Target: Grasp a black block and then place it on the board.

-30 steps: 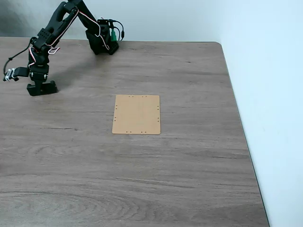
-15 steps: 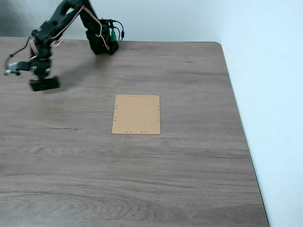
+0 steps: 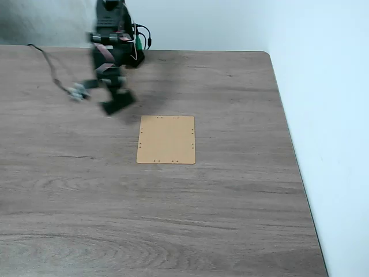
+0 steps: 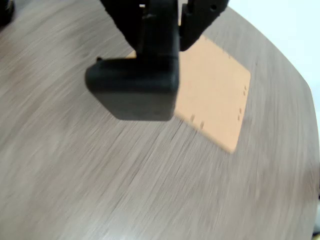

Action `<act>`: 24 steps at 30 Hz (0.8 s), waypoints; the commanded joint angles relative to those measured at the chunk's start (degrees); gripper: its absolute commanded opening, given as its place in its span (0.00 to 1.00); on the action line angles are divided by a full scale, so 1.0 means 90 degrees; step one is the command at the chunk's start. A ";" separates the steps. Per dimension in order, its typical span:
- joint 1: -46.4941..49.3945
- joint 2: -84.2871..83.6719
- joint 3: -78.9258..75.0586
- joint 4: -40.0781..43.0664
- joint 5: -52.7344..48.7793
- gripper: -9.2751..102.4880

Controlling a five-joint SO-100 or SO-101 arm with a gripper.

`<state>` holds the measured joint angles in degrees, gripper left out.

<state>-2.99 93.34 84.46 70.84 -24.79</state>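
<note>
Jaws: closed on the block [image 4: 134, 90], which fills the gap between them in the wrist view. The block hangs crosswise below the fingers [image 4: 159, 27], its long side roughly level, clear of the table [image 4: 75, 175]. Its outline is soft from motion blur; no finer detail can be read.

Gripper [image 3: 118, 103]: in the fixed view it is seen as a dark, blurred shape above the table, at about 10 o'clock from the board [image 3: 166, 139] and just off that corner. The block cannot be told apart from the gripper in this view. A dark shadow lies on the table beneath and to the right of the gripper.

Arm [image 3: 109, 40]: it rises from the gripper toward 12 o'clock, to a base near the far table edge. A thin cable [image 3: 49, 66] runs from the arm toward 10 to 11 o'clock across the tabletop.

Board: it lies flat near the table centre, nearly square in the fixed view, with small holes along its edges. Its surface is bare. In the wrist view the board [image 4: 220, 95] sits at 3 o'clock from the block, partly hidden behind the block and fingers.

Table: grey-brown wood grain, with a rounded far right corner; a pale wall [image 3: 328, 115] borders it on the right.
</note>
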 commanded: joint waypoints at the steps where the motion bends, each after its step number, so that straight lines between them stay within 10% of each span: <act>1: -0.0537 -0.0137 -0.0537 -0.0020 0.0195 0.08; 24: -0.1465 -0.2129 -0.2305 -0.0752 0.0449 0.08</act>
<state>-14.59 73.30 66.27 65.48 -19.16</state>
